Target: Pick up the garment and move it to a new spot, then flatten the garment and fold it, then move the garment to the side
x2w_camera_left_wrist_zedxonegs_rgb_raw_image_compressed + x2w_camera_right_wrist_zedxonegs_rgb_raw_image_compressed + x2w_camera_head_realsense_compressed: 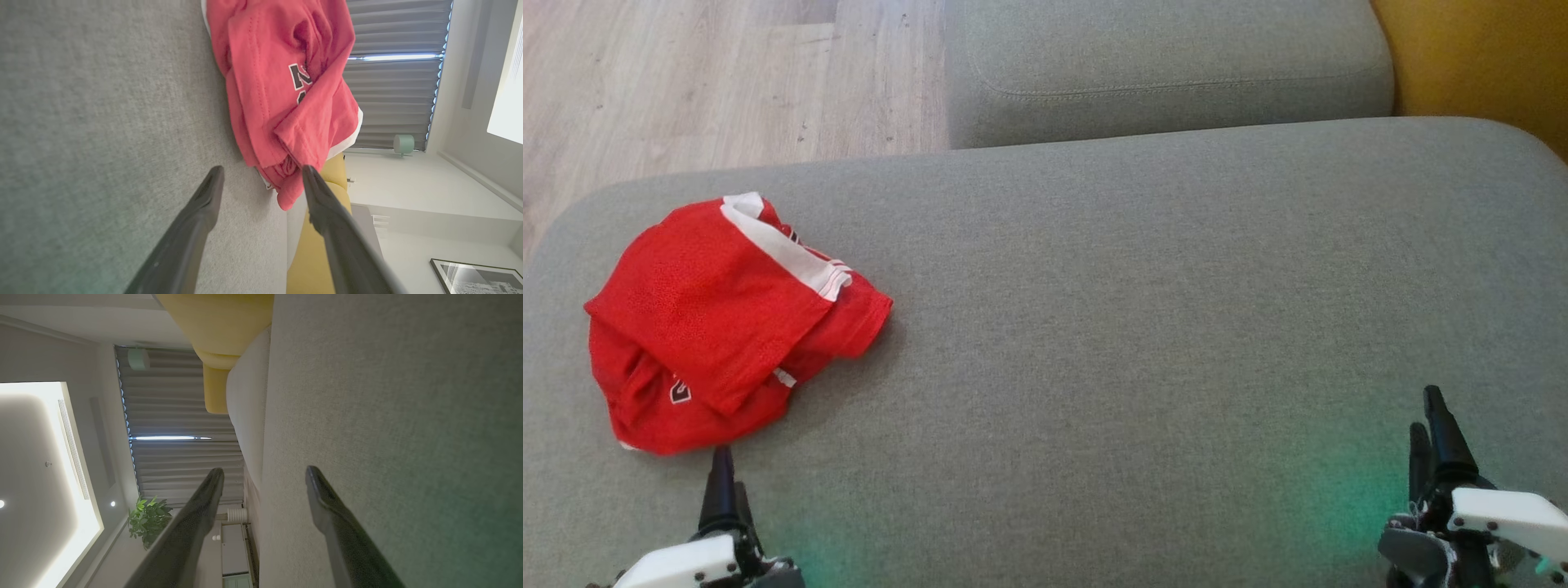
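Note:
A red garment [727, 322] with a white band lies crumpled and loosely folded on the left part of the grey cushion [1135, 310]. The left wrist view shows the garment [282, 90] with dark lettering on it. My left gripper [721, 457] sits just below the garment's near edge; its jaws stand open [261, 173] with nothing between them, a short way off the cloth. My right gripper [1433, 416] rests at the lower right over bare cushion, far from the garment, and is open [265, 473] and empty.
A second grey cushion [1168, 65] lies behind the first. Wooden floor [686, 82] shows at the upper left and a yellow cushion [1486, 57] at the upper right. The cushion's rounded left edge runs close to the garment.

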Robot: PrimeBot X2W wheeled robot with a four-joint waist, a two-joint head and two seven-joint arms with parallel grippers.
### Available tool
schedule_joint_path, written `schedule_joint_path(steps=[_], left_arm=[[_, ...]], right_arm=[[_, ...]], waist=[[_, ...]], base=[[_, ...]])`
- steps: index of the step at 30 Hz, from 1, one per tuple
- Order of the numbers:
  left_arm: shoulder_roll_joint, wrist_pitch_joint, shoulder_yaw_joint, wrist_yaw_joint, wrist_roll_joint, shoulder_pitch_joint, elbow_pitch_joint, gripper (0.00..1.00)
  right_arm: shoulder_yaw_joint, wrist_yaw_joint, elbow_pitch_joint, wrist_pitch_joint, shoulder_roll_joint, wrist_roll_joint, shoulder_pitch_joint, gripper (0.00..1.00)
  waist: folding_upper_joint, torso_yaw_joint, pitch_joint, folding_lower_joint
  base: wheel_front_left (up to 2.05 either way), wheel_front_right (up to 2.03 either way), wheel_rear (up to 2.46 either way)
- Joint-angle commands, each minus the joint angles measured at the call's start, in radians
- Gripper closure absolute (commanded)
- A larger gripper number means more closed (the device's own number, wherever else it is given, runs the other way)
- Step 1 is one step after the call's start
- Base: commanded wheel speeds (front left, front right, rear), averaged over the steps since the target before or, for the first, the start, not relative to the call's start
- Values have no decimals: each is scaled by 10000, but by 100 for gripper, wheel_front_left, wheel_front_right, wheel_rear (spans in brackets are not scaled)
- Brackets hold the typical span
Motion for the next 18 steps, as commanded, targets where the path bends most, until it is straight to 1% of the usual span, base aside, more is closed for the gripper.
schedule_joint_path(steps=[1,7,12,18], left_arm=[[44,-106,95,21,219,-408,-406,0],[47,-282,286,141,763,-465,-659,0],[50,-429,479,298,1336,-527,-1024,0],[53,-605,455,488,2173,-584,-1570,0]], right_arm=[[60,-1,-382,-116,-45,-269,-497,0],[40,-2,-613,-293,-49,-1293,-606,0],[90,-2,-1002,-441,-52,-2423,-662,0],[231,-2,-1462,-617,-56,-3862,-703,0]], waist=[[0,7,0,0],[0,19,10,0],[0,17,45,0],[0,22,85,0]], base=[[0,0,0],[0,0,0],[0,0,0],[0,0,0]])
